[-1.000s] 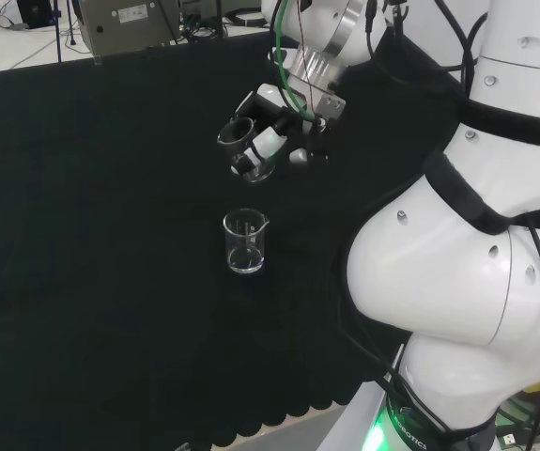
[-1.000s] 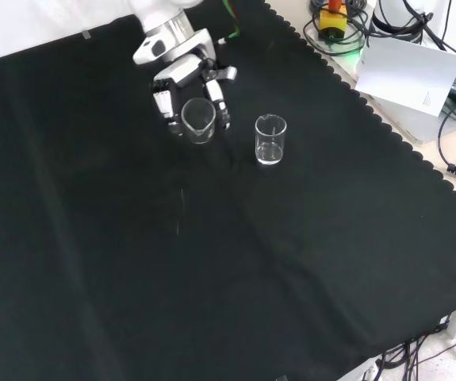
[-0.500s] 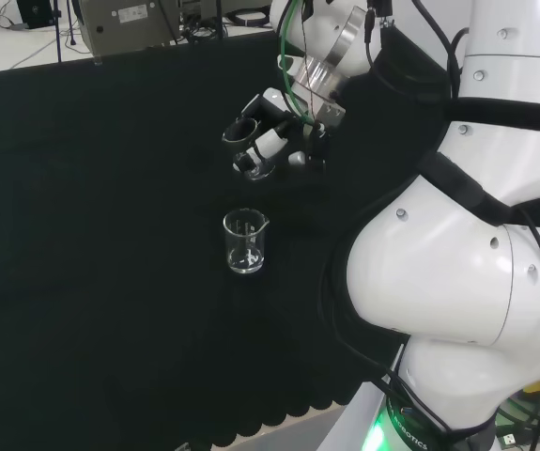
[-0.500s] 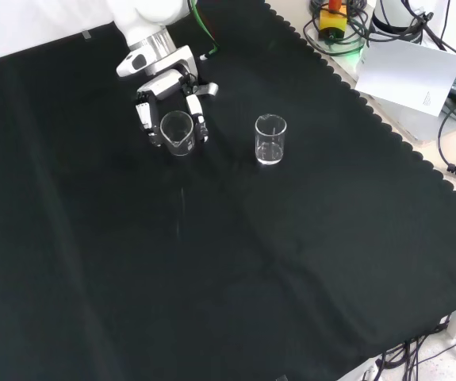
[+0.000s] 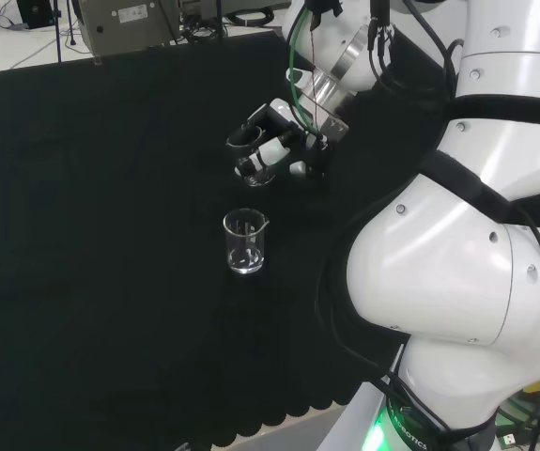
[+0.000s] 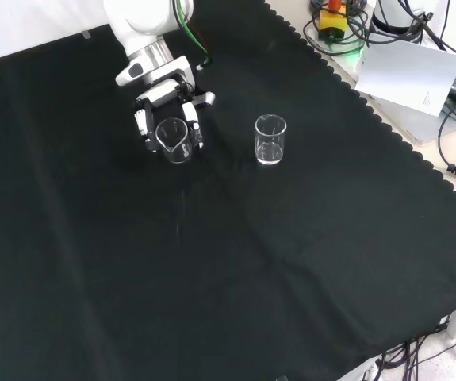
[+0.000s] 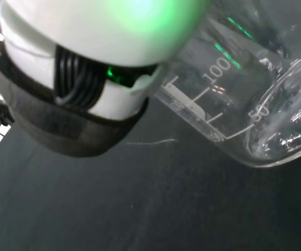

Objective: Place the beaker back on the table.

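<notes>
A: What's biggest on my screens?

B: The arm [image 5: 457, 272], filling the right side of the head view. Under it the desk [image 6: 291, 262], draped in black cloth, takes up nearly all of the front view.

A: And the hand?

B: I see the hand [image 5: 284, 141] in the upper middle of the head view, and the same hand [image 6: 164, 103] in the upper left of the front view, coming in from the top edge.

A: What are the fingers [image 6: 192, 127] doing?

B: They're curled round a clear beaker [image 6: 174, 140], one on each side of it in the front view. In the head view that beaker [image 5: 251, 160] hangs tilted, above the cloth. My wrist view shows its printed glass wall [image 7: 234, 110] close up, tipped over the black cloth.

A: Anything else on the desk?

B: A second beaker [image 6: 270, 140], upright, right of the held one in the front view and apart from it. In the head view it [image 5: 245, 241] stands just below the hand.
</notes>
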Controlling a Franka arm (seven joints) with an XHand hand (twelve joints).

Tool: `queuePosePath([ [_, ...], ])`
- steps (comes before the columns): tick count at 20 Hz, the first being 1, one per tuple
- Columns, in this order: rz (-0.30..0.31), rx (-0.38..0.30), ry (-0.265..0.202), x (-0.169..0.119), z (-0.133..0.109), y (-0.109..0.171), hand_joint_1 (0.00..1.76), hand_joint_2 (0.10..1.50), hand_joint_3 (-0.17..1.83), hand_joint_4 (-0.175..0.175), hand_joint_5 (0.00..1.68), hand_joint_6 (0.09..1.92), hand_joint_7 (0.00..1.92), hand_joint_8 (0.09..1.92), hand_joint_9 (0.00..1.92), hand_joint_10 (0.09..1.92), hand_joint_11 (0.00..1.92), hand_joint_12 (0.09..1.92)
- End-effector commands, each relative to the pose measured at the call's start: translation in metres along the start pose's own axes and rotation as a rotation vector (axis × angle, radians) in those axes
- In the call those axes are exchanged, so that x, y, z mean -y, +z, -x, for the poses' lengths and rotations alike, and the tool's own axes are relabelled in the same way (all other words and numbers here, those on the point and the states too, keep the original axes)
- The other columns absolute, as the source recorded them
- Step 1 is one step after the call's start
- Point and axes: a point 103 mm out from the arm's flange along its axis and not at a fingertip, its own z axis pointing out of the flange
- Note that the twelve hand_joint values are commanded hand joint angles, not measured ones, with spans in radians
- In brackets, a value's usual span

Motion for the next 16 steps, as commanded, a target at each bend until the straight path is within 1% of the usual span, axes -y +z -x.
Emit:
queuePosePath([
  [1, 0.005, -0.031, 0.007, 0.003, 0.011, 0.003, 1.41, 1.05, -0.17, -0.16, 1.22, 0.59, 1.18, 0.8, 1.55, 0.09, 1.35, 0.67],
  [3, -0.005, -0.037, 0.005, 0.004, 0.012, 0.003, 1.41, 1.05, -0.17, -0.132, 1.16, 0.72, 1.2, 0.78, 1.55, 0.09, 1.35, 0.67],
  [5, -0.023, -0.041, -0.002, 0.006, 0.013, 0.004, 1.41, 1.07, -0.17, -0.108, 1.12, 0.81, 1.17, 0.81, 1.54, 0.09, 1.34, 0.68],
  [6, -0.043, -0.044, -0.008, 0.007, 0.013, 0.004, 1.35, 1.07, -0.17, -0.049, 1.14, 0.77, 1.2, 0.73, 1.51, 0.09, 1.33, 0.69],
  [7, -0.07, -0.038, -0.008, 0.01, 0.013, 0.004, 1.29, 1.03, -0.17, -0.021, 1.02, 0.74, 1.09, 0.63, 1.4, 0.09, 1.21, 0.75],
  [8, -0.082, -0.033, -0.007, 0.011, 0.013, 0.003, 1.24, 1.0, -0.17, -0.008, 0.89, 0.74, 0.96, 0.6, 1.29, 0.09, 1.07, 0.84],
  [10, -0.089, -0.022, -0.001, 0.014, 0.013, 0.002, 1.17, 0.96, -0.17, 0.006, 0.64, 0.74, 0.72, 0.59, 1.08, 0.09, 0.72, 1.06],
  [11, -0.098, -0.011, 0.001, 0.015, 0.013, 0.001, 1.14, 0.95, -0.17, 0.008, 0.57, 0.73, 0.65, 0.6, 1.01, 0.09, 0.6, 1.14],
  [12, -0.106, -0.002, 0.007, 0.017, 0.013, 0.0, 1.13, 0.94, -0.17, 0.01, 0.52, 0.73, 0.6, 0.61, 0.97, 0.09, 0.53, 1.2],
  [14, -0.119, 0.015, 0.017, 0.021, 0.013, -0.002, 1.09, 0.94, -0.17, 0.002, 0.42, 0.61, 0.48, 0.62, 0.87, 0.09, 0.37, 1.27],
  [16, -0.133, 0.042, 0.027, 0.026, 0.013, -0.004, 1.07, 0.94, -0.17, -0.004, 0.39, 0.51, 0.41, 0.63, 0.8, 0.09, 0.27, 1.31],
])
